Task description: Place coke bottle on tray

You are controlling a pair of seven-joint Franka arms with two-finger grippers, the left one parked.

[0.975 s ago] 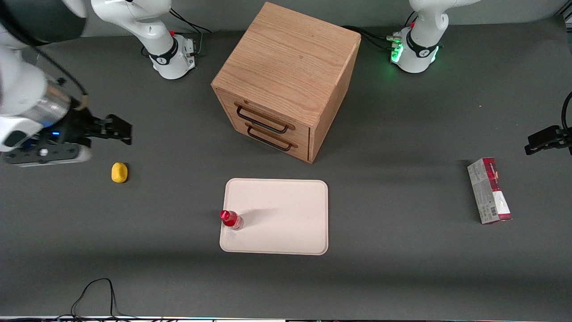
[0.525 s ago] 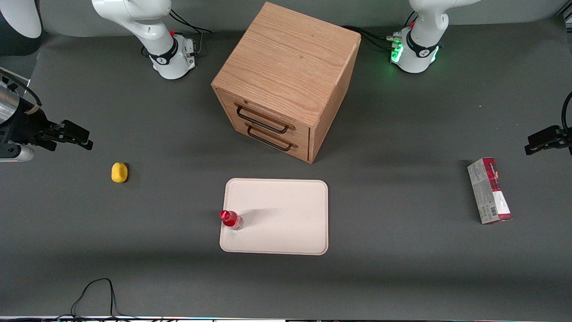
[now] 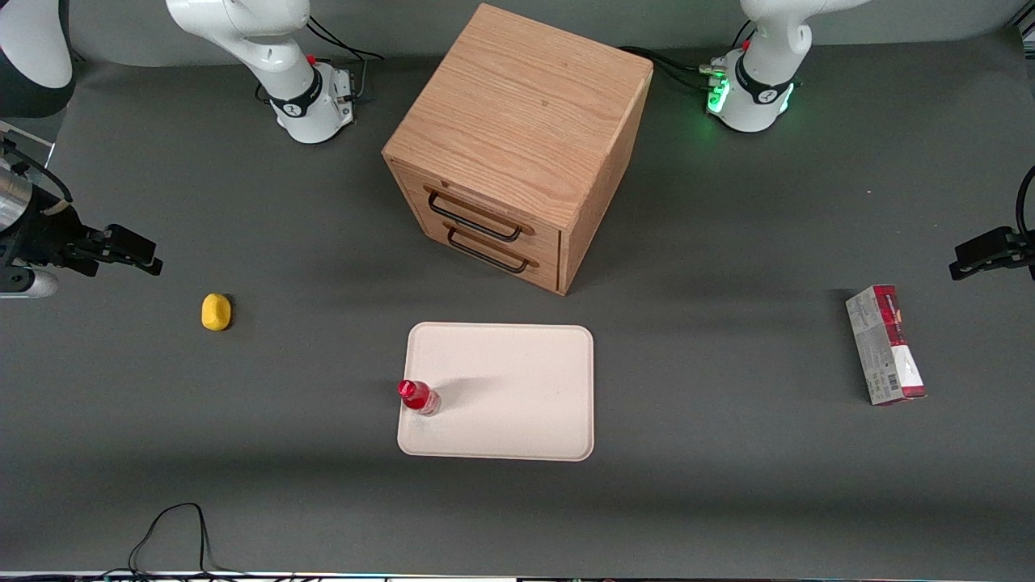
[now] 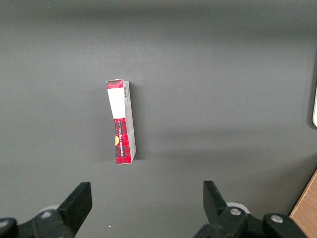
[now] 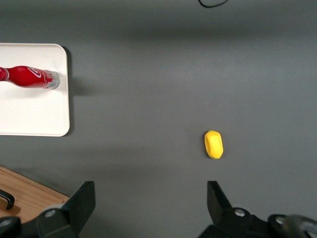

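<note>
You see the coke bottle standing upright on the tray, at its edge toward the working arm. Your gripper hangs wide open, holding nothing, well apart, above the table near the yellow lump.

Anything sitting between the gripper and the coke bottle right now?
Only the yellow lump lies roughly between the open gripper and the coke bottle standing on the tray; front view shows it.

A robot lab: two white arm bases are bolted to a table covered in dark grey matting, cables trail at its edge, and the gripper hangs open over staged props.
</note>
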